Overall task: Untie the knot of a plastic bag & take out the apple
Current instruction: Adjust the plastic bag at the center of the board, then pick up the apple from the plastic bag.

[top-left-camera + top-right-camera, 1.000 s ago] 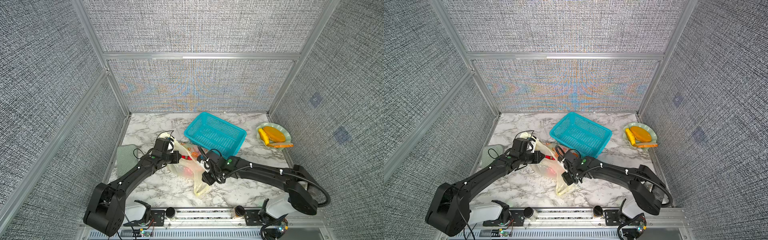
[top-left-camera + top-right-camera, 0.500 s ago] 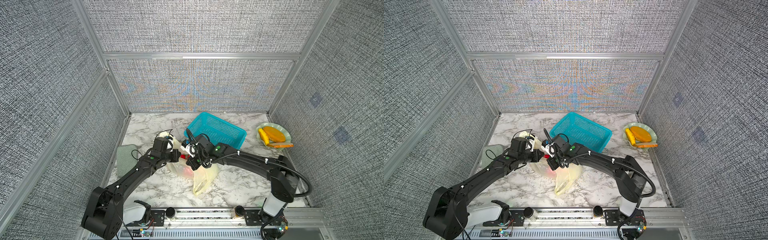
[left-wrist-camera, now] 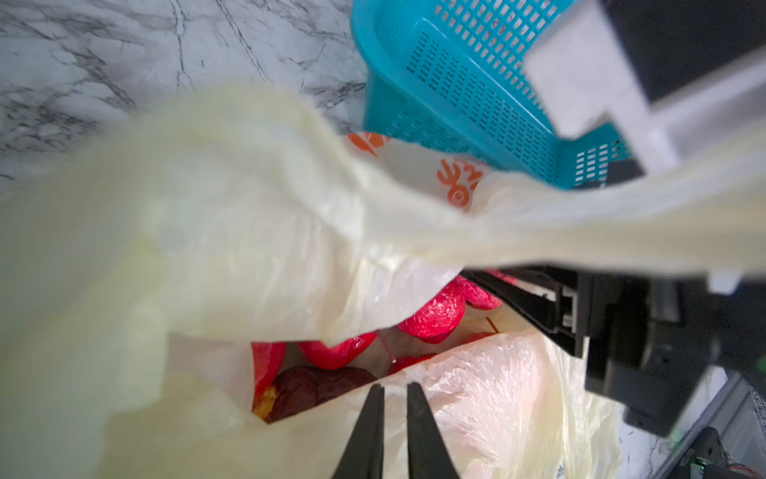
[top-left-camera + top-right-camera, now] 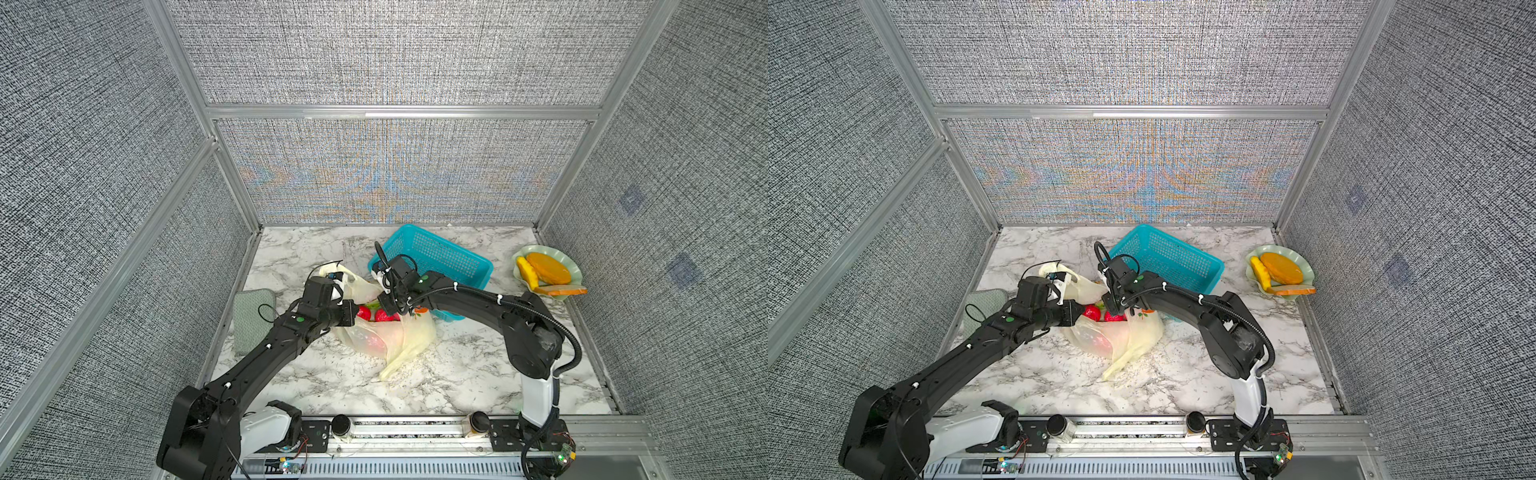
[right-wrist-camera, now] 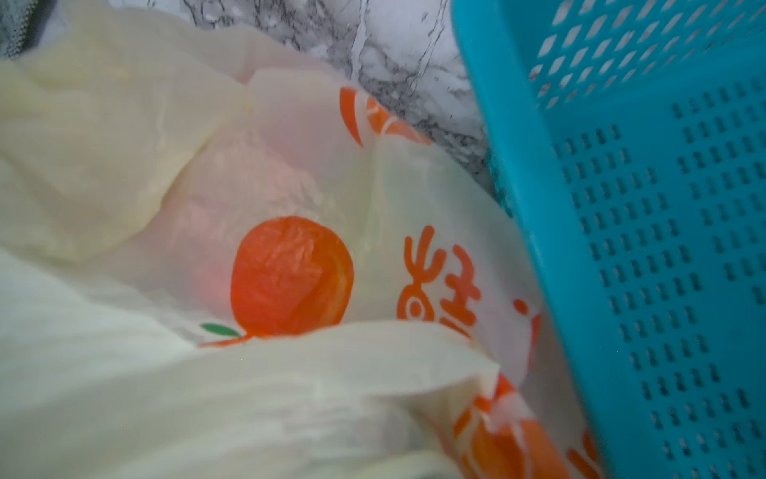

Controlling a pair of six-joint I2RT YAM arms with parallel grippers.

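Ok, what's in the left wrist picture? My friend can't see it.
A pale yellow plastic bag gapes open, showing red fruit inside. The left claw is nearly shut on its rim, and a teal basket stands beyond on the marble table.

**A:** What colour is the plastic bag?
**B:** Pale, translucent yellow, printed with orange fruit, a green leaf and orange characters. The red fruit shows inside.
**A:** And the basket?
**B:** Teal mesh. The desk is white marble with grey-black veins.
**A:** The plate?
**B:** Pale green, and the food is orange and yellow. The cloth is grey-green.
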